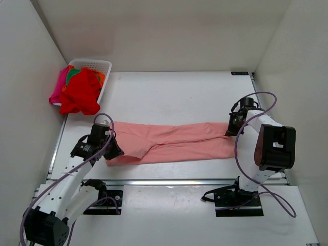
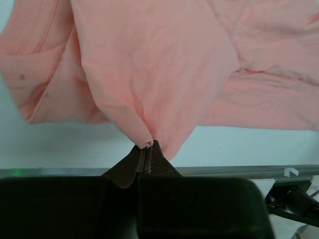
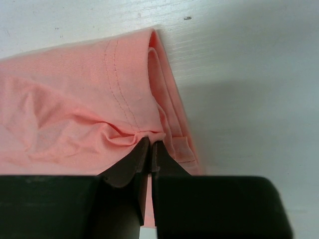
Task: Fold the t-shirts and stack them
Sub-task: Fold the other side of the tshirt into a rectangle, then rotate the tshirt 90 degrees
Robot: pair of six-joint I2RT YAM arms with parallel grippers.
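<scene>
A salmon-pink t-shirt (image 1: 171,142) lies stretched in a long band across the table, between both arms. My left gripper (image 1: 114,149) is shut on its left end; in the left wrist view a hemmed corner of the salmon-pink t-shirt (image 2: 149,64) is pinched at the left gripper's (image 2: 147,145) tips. My right gripper (image 1: 228,131) is shut on the right end, where the salmon-pink t-shirt (image 3: 79,99) bunches into the right gripper (image 3: 151,141). Red (image 1: 81,95), magenta (image 1: 59,87) and orange/green (image 1: 100,78) t-shirts are heaped in and over the basket at the back left.
A white lattice basket (image 1: 96,65) stands in the back left corner against the wall. White walls close in the table on the left, back and right. A metal rail (image 1: 195,181) runs along the table's near edge.
</scene>
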